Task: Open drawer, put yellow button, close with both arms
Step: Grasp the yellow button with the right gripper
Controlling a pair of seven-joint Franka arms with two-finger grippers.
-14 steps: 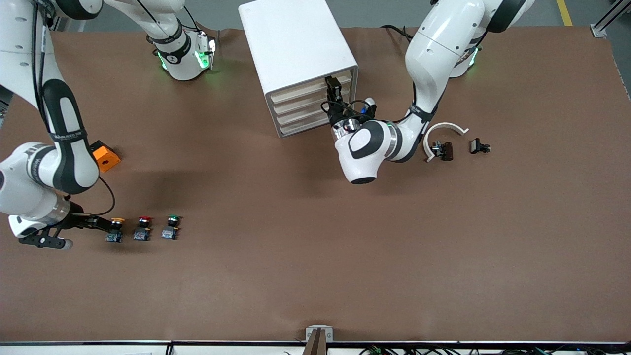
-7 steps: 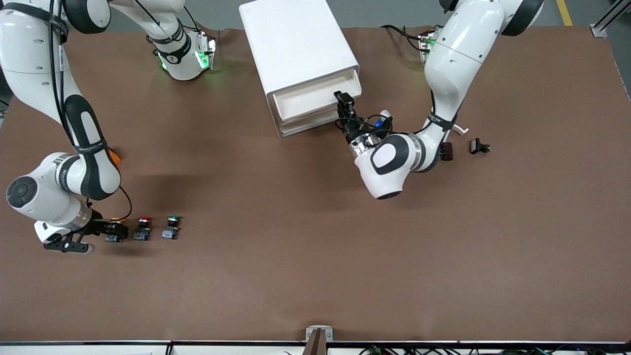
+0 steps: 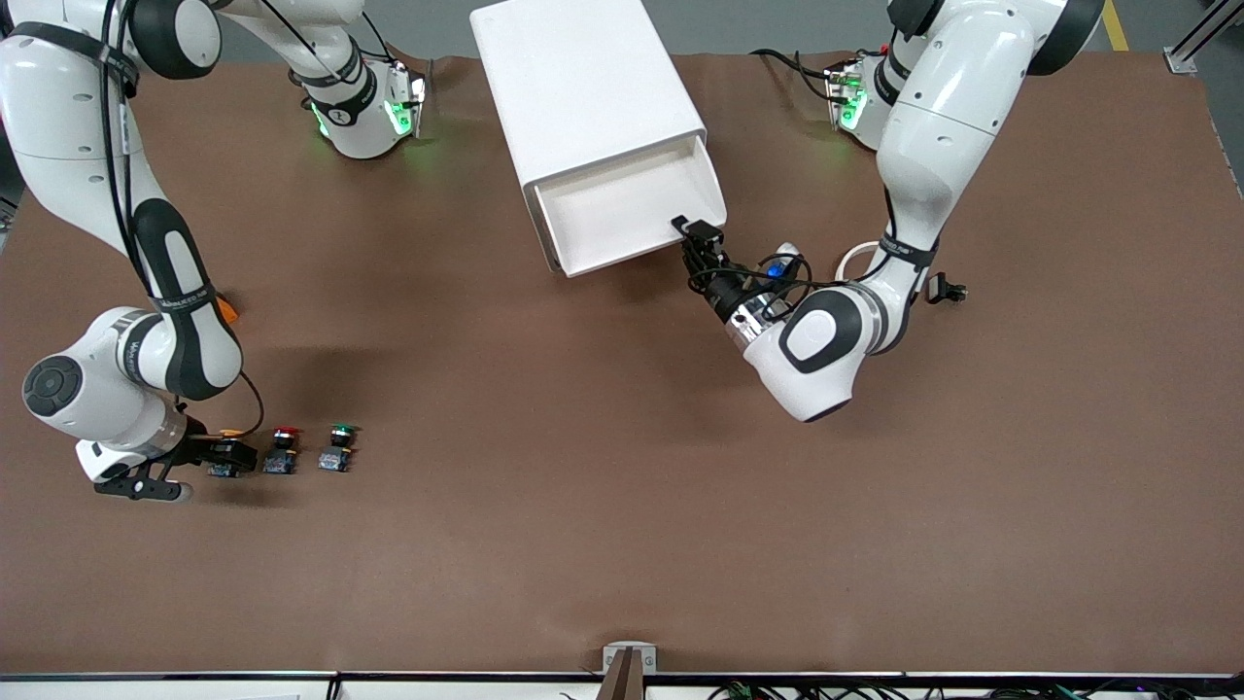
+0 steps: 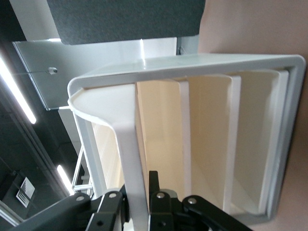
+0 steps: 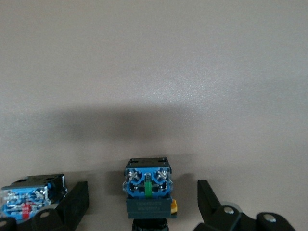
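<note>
Releasing the drawer [image 3: 632, 204] front, now pulled out, our left gripper [image 3: 702, 239] is opening; our right gripper [image 3: 231, 453] straddles the yellow button [image 5: 147, 187] on the table, fingers spread, so closing comes next.

I saw my left gripper [image 3: 692, 233] opening at the front edge of the pulled-out drawer [image 3: 622, 204]. My right gripper [image 3: 233, 455] sat low over the desk [image 3: 622, 506], straddling the yellow button [image 3: 227, 457], the red-capped button [image 3: 282, 451] just beside.
</note>
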